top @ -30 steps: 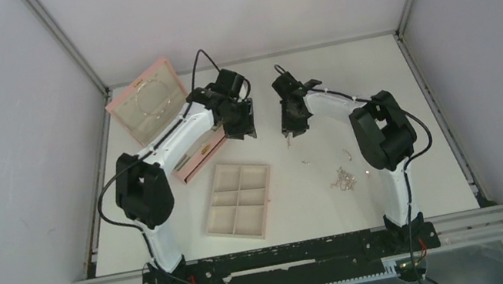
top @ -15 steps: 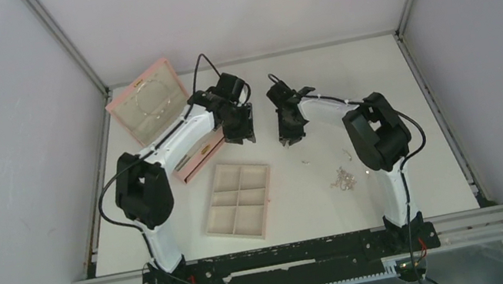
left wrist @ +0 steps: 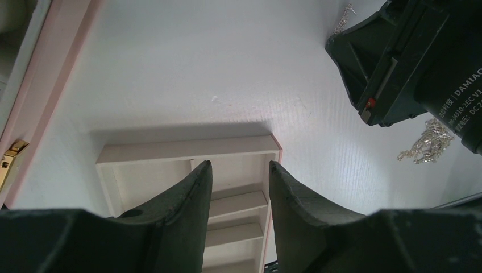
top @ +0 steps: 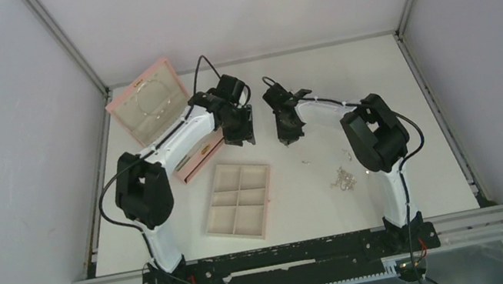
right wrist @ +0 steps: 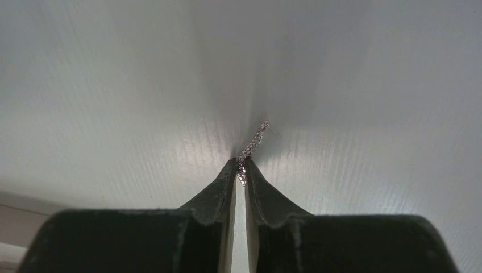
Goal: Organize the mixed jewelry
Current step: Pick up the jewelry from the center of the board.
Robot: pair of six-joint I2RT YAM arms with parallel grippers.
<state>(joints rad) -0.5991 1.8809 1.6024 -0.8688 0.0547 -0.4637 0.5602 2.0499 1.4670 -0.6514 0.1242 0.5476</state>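
With right fingers [right wrist: 219,196] narrow on chain piece [right wrist: 254,141] end, lift straight off desk [right wrist: 113,85]; hold left fingers [left wrist: 187,193] half-open, empty, above bare table behind tray [left wrist: 182,152].

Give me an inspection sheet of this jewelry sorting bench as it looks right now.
Surface: white table, no spills seen.
Job's things: chain cluster loose beside the right arm; short silver chain at the right fingertips; six-compartment tray, no pieces seen inside; pink box open.
Clutter: nothing seen.
Grippers: left gripper open, empty, over the bare table behind the tray; right gripper pinched on the short silver chain.
Cables: black cables loop off both wrists, clear of jewelry.
Surroundings: grey enclosure walls.
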